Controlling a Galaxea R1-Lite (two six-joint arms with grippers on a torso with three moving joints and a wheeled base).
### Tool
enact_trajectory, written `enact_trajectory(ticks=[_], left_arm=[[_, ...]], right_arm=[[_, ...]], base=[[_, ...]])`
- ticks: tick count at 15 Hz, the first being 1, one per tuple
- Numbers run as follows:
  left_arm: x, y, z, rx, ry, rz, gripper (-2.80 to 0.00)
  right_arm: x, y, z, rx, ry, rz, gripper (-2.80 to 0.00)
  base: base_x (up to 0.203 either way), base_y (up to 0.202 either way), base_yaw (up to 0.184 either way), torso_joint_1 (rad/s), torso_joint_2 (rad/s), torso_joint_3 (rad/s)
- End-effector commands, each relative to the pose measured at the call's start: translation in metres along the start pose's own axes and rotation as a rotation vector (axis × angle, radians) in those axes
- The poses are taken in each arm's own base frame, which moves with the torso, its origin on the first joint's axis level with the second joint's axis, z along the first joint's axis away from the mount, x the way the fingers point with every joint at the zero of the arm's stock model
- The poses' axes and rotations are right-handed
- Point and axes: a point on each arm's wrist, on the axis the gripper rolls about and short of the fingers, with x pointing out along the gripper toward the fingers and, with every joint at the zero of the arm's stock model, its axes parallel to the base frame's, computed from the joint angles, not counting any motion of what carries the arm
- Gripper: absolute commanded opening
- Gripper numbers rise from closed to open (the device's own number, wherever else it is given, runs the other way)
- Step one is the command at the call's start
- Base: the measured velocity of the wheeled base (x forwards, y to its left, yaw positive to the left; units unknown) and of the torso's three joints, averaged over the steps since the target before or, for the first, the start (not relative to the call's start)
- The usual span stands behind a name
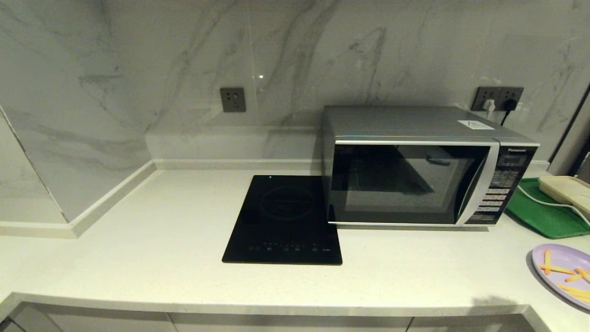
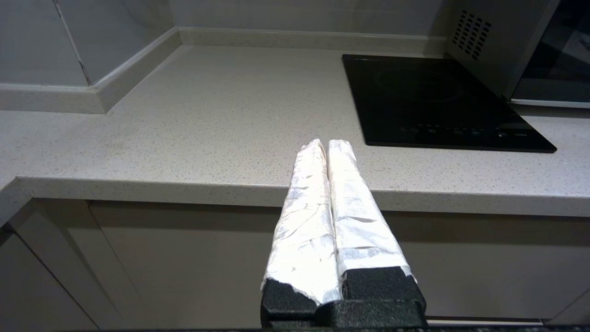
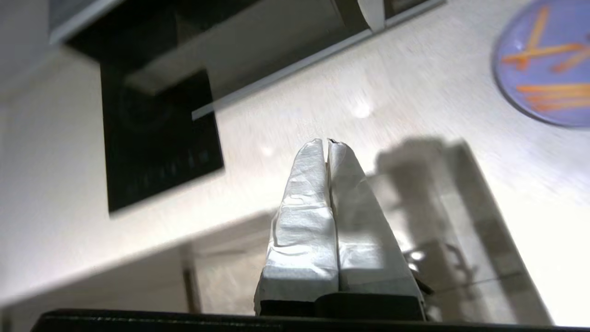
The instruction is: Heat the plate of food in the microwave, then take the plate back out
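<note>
The silver microwave (image 1: 415,170) stands at the back right of the counter with its dark glass door closed. The pale-lilac plate of food (image 1: 564,272) with orange sticks lies at the counter's front right, also seen as the plate of food (image 3: 544,60) in the right wrist view. My right gripper (image 3: 328,143) is shut and empty, hovering near the counter's front edge, apart from the plate. My left gripper (image 2: 325,144) is shut and empty, held in front of the counter's edge to the left of the cooktop. Neither arm shows in the head view.
A black induction cooktop (image 1: 286,219) lies flat left of the microwave. A green tray (image 1: 544,212) with a cream appliance (image 1: 567,190) and its white cord sits to the microwave's right. Marble walls close off the back and left. Bare counter (image 1: 138,240) stretches left of the cooktop.
</note>
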Motion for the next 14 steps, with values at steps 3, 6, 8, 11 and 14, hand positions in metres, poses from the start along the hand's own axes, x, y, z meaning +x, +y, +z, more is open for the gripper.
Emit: enact_trajectory(ticks=[3, 6, 8, 11, 14], left_arm=[[0.000, 0.000, 0.000, -0.001, -0.001, 0.001, -2.80], [0.000, 0.000, 0.000, -0.001, -0.001, 0.001, -2.80], [0.000, 0.000, 0.000, -0.001, -0.001, 0.001, -2.80], [0.000, 0.000, 0.000, -0.001, -0.001, 0.001, -2.80], [0.000, 0.000, 0.000, -0.001, -0.001, 0.001, -2.80]], right_arm=[[-0.137, -0.053, -0.081, -0.056, -0.075, 0.049, -2.80], [-0.183, -0.080, -0.134, -0.082, -0.151, 0.052, -2.80], [-0.203, -0.097, -0.176, -0.121, -0.239, 0.064, -2.80], [-0.210, -0.115, -0.219, -0.188, -0.318, 0.071, -2.80], [-0.208, -0.123, -0.216, -0.204, -0.321, 0.104, -2.80]], base=[[0.000, 0.000, 0.000, 0.000, 0.00, 0.000], [0.000, 0.000, 0.000, 0.000, 0.00, 0.000], [0.000, 0.000, 0.000, 0.000, 0.00, 0.000], [0.000, 0.000, 0.000, 0.000, 0.00, 0.000], [0.000, 0.000, 0.000, 0.000, 0.00, 0.000]])
